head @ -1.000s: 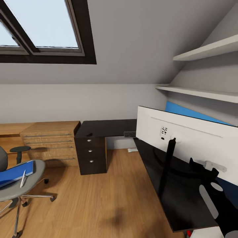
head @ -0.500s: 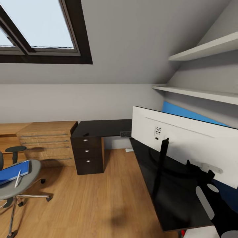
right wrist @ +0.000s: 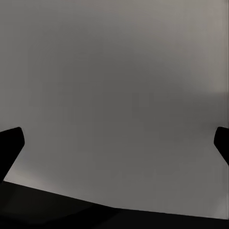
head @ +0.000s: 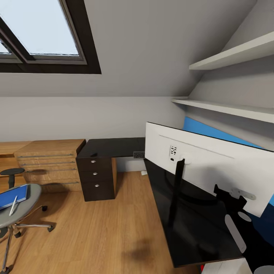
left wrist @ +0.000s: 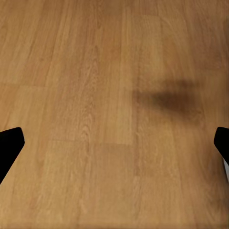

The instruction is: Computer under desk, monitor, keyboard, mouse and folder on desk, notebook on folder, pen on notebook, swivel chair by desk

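Presently, the folder (head: 13, 196), pen (head: 13, 205) resting on it, lies on the swivel chair (head: 19, 208) at the head view's left edge, further left than a second ago: the camera has turned right toward the desk (head: 190, 217) and monitor (head: 213, 171). Both grippers (left wrist: 114, 148) (right wrist: 114, 148) spread wide, empty. Folder transfer not yet begun
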Controlling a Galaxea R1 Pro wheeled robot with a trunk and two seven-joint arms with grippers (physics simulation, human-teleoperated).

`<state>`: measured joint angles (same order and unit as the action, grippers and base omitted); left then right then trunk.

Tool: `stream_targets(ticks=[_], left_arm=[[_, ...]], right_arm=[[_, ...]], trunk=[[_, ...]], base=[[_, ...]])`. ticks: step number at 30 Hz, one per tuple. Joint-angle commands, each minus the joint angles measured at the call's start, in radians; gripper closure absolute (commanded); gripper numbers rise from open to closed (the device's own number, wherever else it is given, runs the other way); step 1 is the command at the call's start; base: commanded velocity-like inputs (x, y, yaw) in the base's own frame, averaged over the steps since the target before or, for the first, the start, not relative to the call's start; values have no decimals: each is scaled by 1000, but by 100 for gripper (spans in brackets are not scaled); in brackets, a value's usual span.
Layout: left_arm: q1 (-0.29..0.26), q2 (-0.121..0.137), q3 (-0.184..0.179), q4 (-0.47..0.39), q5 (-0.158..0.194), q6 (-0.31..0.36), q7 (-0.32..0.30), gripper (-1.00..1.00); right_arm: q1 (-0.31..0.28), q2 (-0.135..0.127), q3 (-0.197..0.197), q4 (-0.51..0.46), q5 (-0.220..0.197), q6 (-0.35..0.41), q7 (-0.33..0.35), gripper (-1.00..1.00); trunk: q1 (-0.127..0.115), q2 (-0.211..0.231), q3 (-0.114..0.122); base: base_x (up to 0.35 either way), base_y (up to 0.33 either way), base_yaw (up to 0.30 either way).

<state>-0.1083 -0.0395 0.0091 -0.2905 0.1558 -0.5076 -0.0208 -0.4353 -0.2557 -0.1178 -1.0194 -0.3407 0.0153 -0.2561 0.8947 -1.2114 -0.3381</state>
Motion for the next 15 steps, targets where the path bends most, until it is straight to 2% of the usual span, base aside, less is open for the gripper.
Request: stream_targets(ticks=[1, 4, 9, 15], left_arm=[[-1, 0, 1, 1, 5, -3, -2, -100], [-1, 0, 1, 1, 5, -3, -2, -100], [-1, 1, 2, 1, 5, -3, -2, -100], [-1, 2, 2, 1, 6, -3, -2, -100]], right_arm=[[0, 0, 1, -1, -7, 2, -4, -100], [0, 0, 1, -1, -7, 2, -5, -100], [0, 0, 1, 1, -7, 2, -5, -100], [0, 1, 3, 12, -5, -5, -6, -100]], trunk=[[0, -1, -1], [0, -1, -1], [0, -1, -1], [0, -1, -1]], base=[[0, -26, 0], [70, -13, 0], [224, -3, 0], [53, 0, 0]])
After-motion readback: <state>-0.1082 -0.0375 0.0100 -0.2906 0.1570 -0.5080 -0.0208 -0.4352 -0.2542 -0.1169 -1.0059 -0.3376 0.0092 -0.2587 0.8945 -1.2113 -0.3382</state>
